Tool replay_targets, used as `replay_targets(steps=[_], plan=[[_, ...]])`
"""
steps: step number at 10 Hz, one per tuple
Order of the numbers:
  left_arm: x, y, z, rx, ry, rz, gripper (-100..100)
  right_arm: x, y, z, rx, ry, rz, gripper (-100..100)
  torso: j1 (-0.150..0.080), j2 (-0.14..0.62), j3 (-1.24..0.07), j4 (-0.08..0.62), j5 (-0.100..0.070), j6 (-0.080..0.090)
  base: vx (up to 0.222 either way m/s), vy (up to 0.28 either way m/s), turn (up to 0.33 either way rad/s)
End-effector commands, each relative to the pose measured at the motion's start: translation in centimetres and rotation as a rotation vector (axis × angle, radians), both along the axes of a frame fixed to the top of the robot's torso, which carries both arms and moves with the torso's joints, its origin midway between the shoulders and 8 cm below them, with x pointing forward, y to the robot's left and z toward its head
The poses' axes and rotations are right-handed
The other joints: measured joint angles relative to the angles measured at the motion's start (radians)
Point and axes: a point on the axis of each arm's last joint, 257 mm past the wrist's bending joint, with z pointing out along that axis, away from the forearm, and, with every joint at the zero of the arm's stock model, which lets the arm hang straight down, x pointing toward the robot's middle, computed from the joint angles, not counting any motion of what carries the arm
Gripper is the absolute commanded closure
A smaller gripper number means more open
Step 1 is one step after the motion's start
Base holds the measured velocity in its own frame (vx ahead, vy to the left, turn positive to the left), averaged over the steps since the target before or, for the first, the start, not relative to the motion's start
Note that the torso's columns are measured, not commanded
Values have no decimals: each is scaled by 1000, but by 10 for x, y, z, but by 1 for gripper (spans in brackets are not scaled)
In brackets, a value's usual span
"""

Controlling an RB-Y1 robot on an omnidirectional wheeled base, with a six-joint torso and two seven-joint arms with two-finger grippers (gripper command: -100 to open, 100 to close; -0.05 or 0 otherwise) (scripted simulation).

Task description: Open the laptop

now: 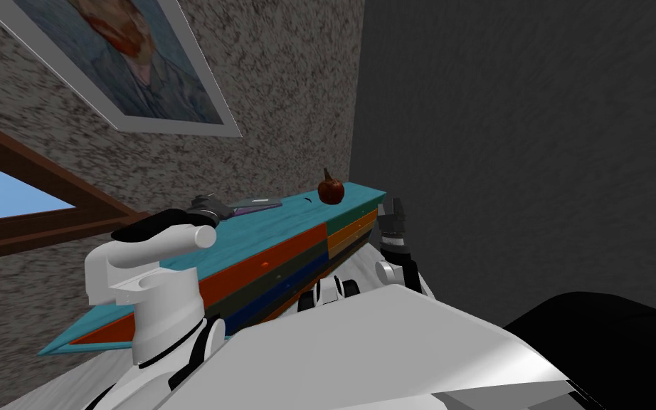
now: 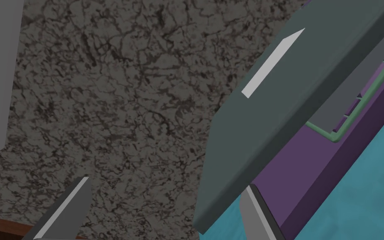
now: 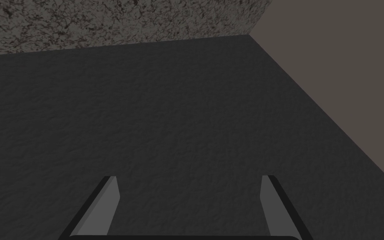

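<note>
The laptop (image 1: 257, 204) lies flat-looking on the teal top of a dresser (image 1: 287, 221), against the speckled wall. In the left wrist view its grey lid (image 2: 278, 108) stands a little off the purple base (image 2: 312, 183), with a strip of the inside showing in the gap. My left gripper (image 2: 167, 183) is open at the lid's near corner. One of its fingers (image 2: 255, 212) sits at the lid's edge, between lid and base; the other (image 2: 64, 206) is out in the air before the wall. My right gripper (image 3: 189, 179) hangs open beside the dresser's far end (image 1: 393, 212), facing a dark wall.
A small brown round fruit (image 1: 331, 189) stands on the dresser top past the laptop. The dresser front has coloured drawers (image 1: 270, 267). A framed picture (image 1: 127, 64) and a window (image 1: 6, 199) are on the speckled wall. A dark wall (image 1: 533, 142) closes the right side.
</note>
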Motion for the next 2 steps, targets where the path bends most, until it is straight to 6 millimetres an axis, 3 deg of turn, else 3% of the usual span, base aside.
replay_targets(steps=[1, 2], plan=[[0, 0, -1, -1, 2, 0, 0, 0, 0, 0, 0, 0, 0, 0, 0, 0, 0, 0, 0, 0, 0, 0, 0], [0, 0, -2, -1, 4, 0, 0, 0, 0, 0, 0, 0, 0, 0, 0, 0, 0, 0, 0, 0, 0, 0, 0]])
